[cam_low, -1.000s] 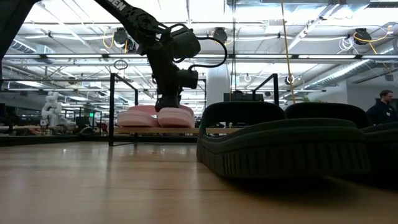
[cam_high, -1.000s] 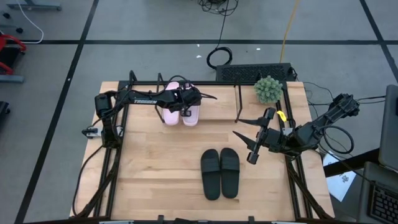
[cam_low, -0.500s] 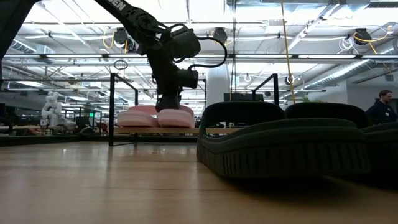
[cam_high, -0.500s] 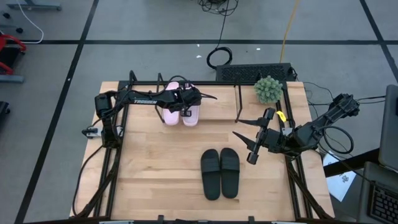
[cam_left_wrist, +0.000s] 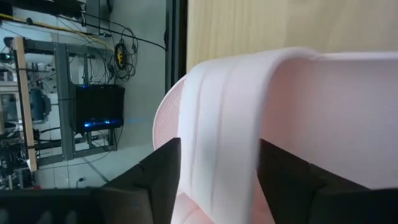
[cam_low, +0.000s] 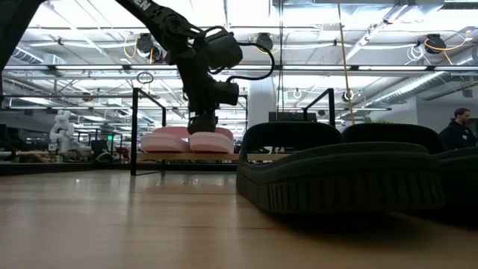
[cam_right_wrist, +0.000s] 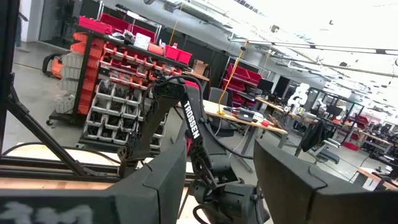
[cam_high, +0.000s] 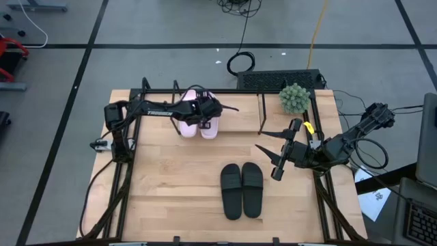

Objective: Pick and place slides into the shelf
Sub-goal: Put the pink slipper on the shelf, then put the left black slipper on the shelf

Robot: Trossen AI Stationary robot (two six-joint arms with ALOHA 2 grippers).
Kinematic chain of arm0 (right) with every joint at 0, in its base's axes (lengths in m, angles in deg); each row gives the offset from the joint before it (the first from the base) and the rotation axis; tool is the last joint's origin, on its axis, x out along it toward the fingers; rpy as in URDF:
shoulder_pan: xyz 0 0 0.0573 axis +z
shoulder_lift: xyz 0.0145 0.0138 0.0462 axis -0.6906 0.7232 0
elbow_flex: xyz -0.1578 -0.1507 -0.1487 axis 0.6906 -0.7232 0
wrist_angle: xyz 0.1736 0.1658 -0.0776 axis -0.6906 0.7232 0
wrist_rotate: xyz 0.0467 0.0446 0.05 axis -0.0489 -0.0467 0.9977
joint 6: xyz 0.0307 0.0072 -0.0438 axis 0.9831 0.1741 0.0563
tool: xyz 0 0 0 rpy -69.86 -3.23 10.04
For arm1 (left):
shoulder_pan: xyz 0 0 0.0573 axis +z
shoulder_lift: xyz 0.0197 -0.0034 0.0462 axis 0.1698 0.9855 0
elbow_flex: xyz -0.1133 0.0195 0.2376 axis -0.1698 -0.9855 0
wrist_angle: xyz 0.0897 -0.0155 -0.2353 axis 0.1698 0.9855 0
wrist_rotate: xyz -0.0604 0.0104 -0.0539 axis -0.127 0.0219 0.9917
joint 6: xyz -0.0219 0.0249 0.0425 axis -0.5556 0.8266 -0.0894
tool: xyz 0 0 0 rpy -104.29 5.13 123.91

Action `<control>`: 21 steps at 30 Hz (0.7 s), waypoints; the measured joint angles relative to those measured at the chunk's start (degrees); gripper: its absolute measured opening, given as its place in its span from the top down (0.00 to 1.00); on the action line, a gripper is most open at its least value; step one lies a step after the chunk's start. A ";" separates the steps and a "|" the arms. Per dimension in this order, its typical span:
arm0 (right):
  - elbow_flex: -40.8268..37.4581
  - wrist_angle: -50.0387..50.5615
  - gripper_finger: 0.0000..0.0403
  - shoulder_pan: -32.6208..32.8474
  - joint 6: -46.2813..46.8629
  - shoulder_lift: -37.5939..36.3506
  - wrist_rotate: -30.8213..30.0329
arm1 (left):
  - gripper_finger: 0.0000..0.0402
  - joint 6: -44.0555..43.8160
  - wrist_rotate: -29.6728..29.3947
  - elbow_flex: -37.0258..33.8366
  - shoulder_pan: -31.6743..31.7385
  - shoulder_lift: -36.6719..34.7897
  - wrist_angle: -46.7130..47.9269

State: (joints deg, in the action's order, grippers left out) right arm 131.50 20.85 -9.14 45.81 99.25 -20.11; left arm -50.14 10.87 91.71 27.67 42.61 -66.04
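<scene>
While the left end effector (cam_high: 205, 113) hovers over the pink slides (cam_high: 199, 121) on the shelf (cam_high: 239, 123), its fingers (cam_left_wrist: 155, 180) straddle one strap. The right end effector (cam_high: 268, 154) waits wide open beside the black slides (cam_high: 242, 189).

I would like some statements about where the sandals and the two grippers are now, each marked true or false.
1. The pink slides lie on the shelf. True.
2. The black slides are on the shelf. False: they lie on the table, in front of it.
3. The left gripper is over the pink pair. True.
4. The right gripper holds a black slide. False: it is open and holds nothing, beside the black pair.
</scene>
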 joint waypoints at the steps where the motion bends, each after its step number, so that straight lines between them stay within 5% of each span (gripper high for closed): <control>1: 0.00 0.00 0.56 0.00 0.00 0.00 0.00 | 0.48 0.08 -0.05 -0.01 -0.25 0.01 0.01; 13: 0.00 0.00 0.56 0.04 0.00 0.00 0.02 | 0.45 0.09 -5.43 3.05 -4.62 -1.22 2.53; 21: 0.00 -1.09 0.56 0.04 -0.02 -0.02 0.02 | 0.45 -7.21 -5.60 6.42 -12.47 -11.81 11.98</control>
State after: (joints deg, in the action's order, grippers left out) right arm 131.50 19.76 -9.09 45.79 99.22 -20.09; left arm -57.36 5.28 98.12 15.20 30.80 -54.07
